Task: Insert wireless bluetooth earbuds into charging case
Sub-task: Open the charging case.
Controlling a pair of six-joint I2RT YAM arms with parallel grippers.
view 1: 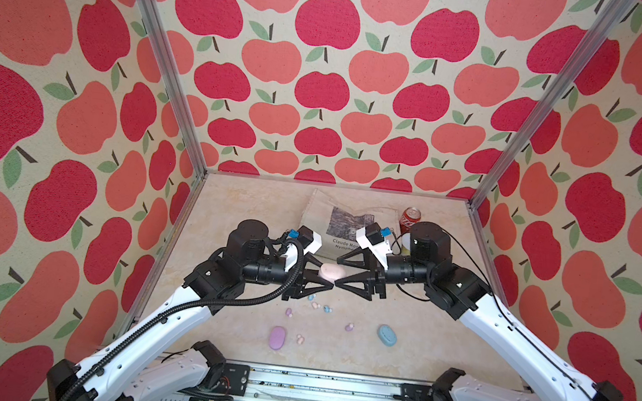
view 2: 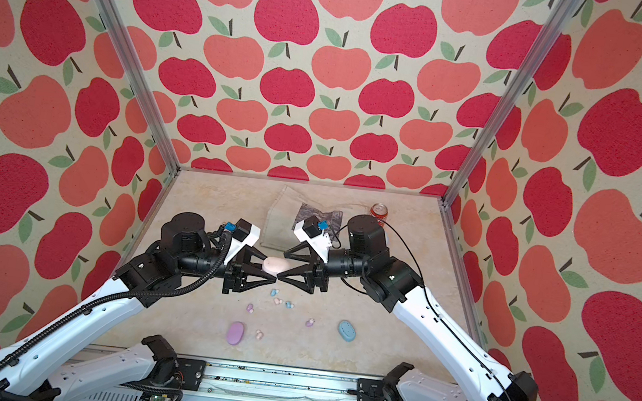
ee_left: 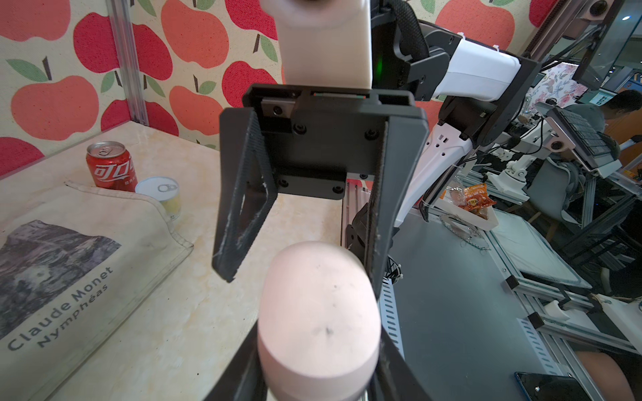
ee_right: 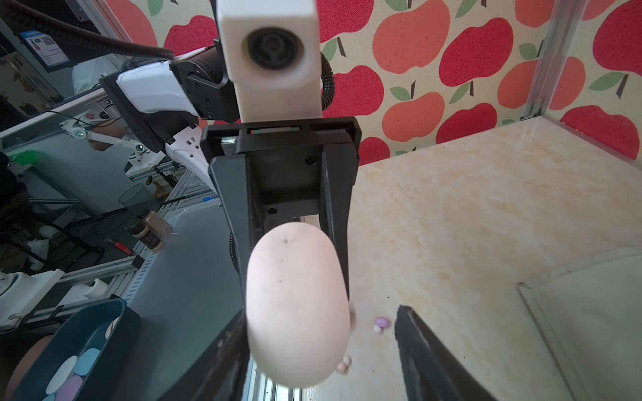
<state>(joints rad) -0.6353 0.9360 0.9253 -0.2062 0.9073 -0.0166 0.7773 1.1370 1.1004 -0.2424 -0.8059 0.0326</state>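
Note:
A pale pink oval charging case (view 1: 332, 271) hangs above the table, lid closed, with my left gripper (view 1: 327, 276) shut on one end. My right gripper (view 1: 338, 272) stands open around the other end. In the right wrist view one finger lies against the case (ee_right: 298, 305) and the other finger (ee_right: 417, 347) stands well apart. Several tiny earbuds lie on the table below: light blue (view 1: 311, 297), pink (view 1: 315, 305), lilac (view 1: 289, 312), lilac (view 1: 349, 327) and pink (view 1: 300, 339). A lilac case (view 1: 278, 337) and a blue case (view 1: 388, 335) lie near the front.
A cream tote bag (view 1: 333, 219) with a printed picture lies at the back. A red soda can (view 1: 410, 218) and a small tin (ee_left: 161, 194) stand beside it. Off the table, a dark bin (ee_right: 114, 323) holds more pastel cases.

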